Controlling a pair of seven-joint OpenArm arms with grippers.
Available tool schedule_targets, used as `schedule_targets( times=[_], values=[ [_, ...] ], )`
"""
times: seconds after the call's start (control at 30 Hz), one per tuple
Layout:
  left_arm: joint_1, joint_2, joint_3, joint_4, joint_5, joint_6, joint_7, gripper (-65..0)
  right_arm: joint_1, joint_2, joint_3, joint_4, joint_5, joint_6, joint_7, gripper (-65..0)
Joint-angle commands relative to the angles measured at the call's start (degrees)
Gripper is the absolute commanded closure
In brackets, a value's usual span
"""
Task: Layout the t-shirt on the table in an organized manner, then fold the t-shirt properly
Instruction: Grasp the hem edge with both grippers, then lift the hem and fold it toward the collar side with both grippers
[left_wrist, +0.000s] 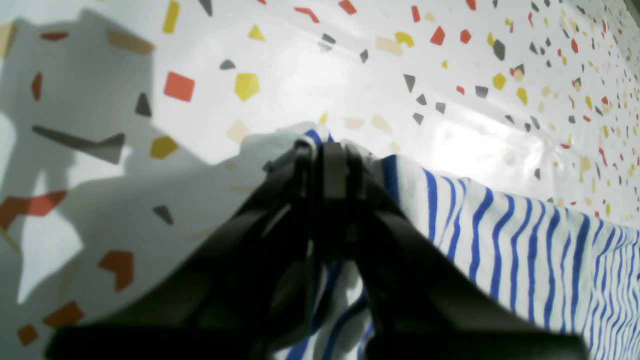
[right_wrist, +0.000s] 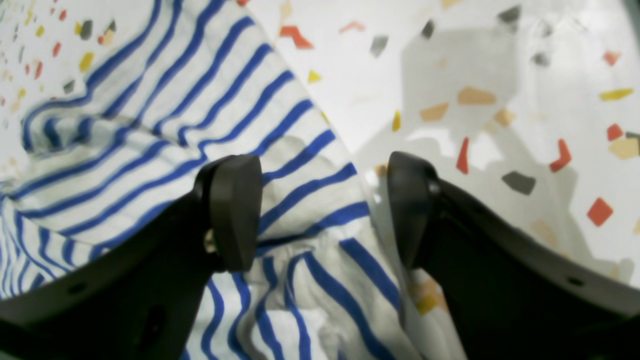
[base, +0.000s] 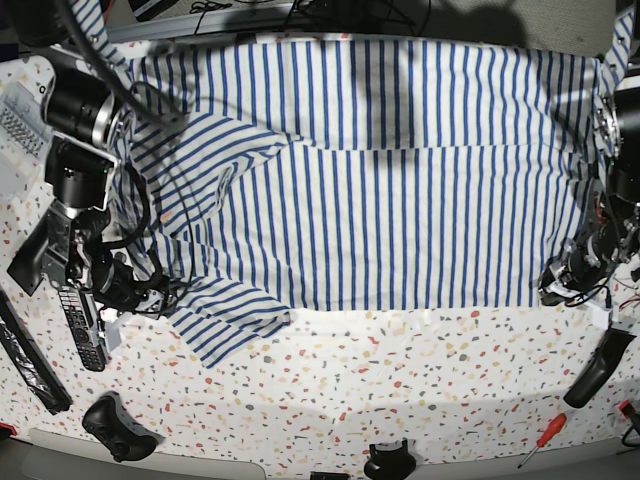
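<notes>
The t-shirt (base: 380, 180) lies spread across the table (base: 400, 380). The left gripper (left_wrist: 325, 150) pinches its corner; the right gripper (right_wrist: 325, 210) is wide apart over a sleeve. Tugging one-sided could bunch it.

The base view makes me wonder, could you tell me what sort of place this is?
Probably a robotics lab bench: a screwdriver, a game controller and a remote lie on the table beside the t-shirt.
</notes>
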Motion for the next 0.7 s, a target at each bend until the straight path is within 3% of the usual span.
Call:
schedule_targets(
  times=[0.0, 0.17, 0.43, 0.67],
  values=[
    [-1.6, -0.8, -0.2, 0.6, -0.3, -0.2, -0.5, 0.0, 1.6, 0.3, -0.4, 0.4, 0.1, 0.4, 1.2, -38.1],
    [-1.6, -0.8, -0.2, 0.6, -0.3, -0.2, -0.4, 0.0, 1.3, -0.4, -2.6, 0.4, 0.2, 0.5, 1.3, -35.2],
    [-1.6, -0.8, -0.2, 0.6, -0.3, -0.2, -1.6, 0.0, 1.5, -0.4, -3.9, 0.4, 0.2, 0.4, 1.4, 0.0],
    [-1.7, -0.8, -0.2, 4.4, -0.2, -0.2, 0.1, 0.0, 4.4, 0.6, -3.8, 0.4, 0.1, -0.4, 1.5, 0.0]
  ],
)
